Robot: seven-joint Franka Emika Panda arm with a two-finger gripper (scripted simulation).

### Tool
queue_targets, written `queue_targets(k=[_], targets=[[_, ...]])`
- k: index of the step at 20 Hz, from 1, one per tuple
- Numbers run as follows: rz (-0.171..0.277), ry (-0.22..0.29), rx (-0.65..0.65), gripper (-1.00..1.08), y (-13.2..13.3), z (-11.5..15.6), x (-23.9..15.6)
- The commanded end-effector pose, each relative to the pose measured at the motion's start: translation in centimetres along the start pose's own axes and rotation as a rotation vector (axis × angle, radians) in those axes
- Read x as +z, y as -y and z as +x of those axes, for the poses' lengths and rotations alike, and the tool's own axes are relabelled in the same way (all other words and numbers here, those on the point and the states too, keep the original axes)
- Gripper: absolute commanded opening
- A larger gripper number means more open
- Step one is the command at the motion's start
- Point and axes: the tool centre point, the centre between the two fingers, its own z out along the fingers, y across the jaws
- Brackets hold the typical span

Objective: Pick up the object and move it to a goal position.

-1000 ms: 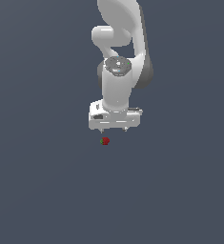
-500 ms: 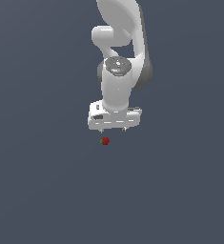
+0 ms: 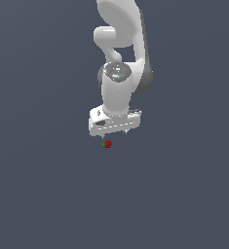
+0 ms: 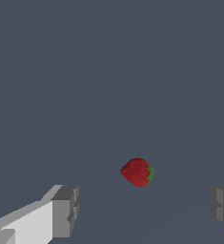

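Note:
The object [image 3: 107, 143] is a tiny roundish red lump with a small green patch at one side. It lies on the grey floor just below the white gripper [image 3: 115, 133] in the exterior view. In the wrist view the object [image 4: 137, 172] sits beyond the gap between the two grey fingertips [image 4: 66, 211], apart from both. The gripper [image 4: 143, 209] is open and empty, its jaws spread wide. It hangs above the object without touching it.
The white arm [image 3: 120, 73] rises behind the gripper toward the top of the exterior view. The flat grey floor [image 3: 47, 194] spreads all around with no other object in view.
The gripper and arm have shifted very slightly; the object has not moved.

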Motion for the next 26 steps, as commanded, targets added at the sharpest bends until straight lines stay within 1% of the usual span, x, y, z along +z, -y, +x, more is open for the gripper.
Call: queue_targets(k=[1,26], targets=[[0.0,0.001,-0.051,1.0,-0.2,-0.2,0.5],[0.017,-0.003,-0.68,1.0,-2.1,-2.4,5.9]])
